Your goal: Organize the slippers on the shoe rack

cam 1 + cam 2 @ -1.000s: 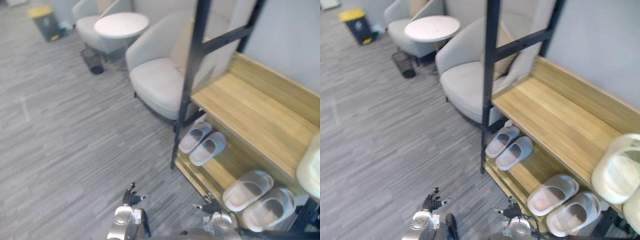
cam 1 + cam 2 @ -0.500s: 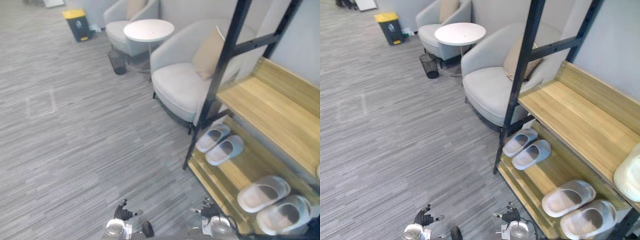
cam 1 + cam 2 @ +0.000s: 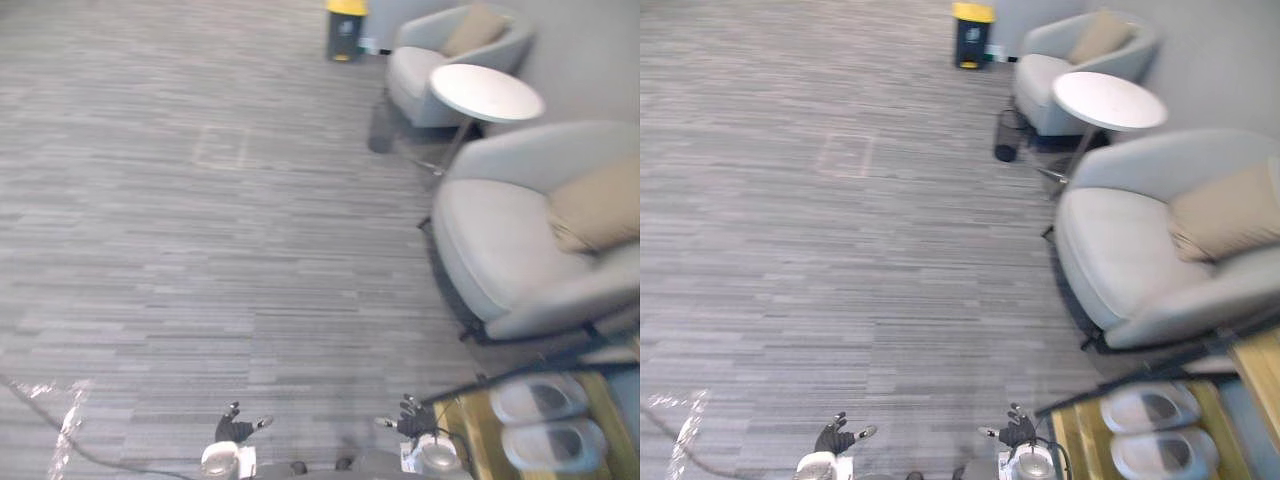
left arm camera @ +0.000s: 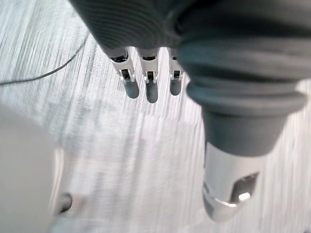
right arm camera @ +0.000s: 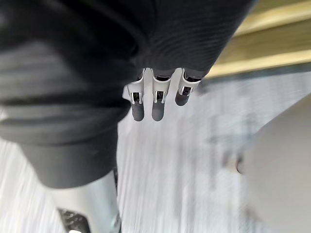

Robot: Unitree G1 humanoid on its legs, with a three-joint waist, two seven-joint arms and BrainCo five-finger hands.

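- grey striped carpet floor (image 3: 180, 250) takes up the left and middle of the scene
- left hand (image 3: 235, 428) at the near edge, left of centre, above the carpet; left wrist view shows its fingers (image 4: 151, 91) straight and relaxed, thumb apart, holding nothing
- yellow-lidded bin (image 3: 971, 28) far back, centre
- right hand (image 3: 412, 420) at the near edge, right of centre, just left of the shoe rack's corner; right wrist view shows its fingers (image 5: 158, 108) straight and loose, nothing in them
- small dark waste basket (image 3: 1006, 135) on the floor by the far armchair (image 3: 430, 70)
- round white table (image 3: 487, 92) between the far armchair and the near armchair (image 3: 500, 250)
- pair of pale slippers (image 3: 540, 400) side by side on the low wooden shelf of the shoe rack (image 3: 468, 432), near right corner, well apart from both hands
- black frame bar of the rack runs above the slippers
- tan cushion (image 3: 595, 205) leaning on the near armchair's back, far right
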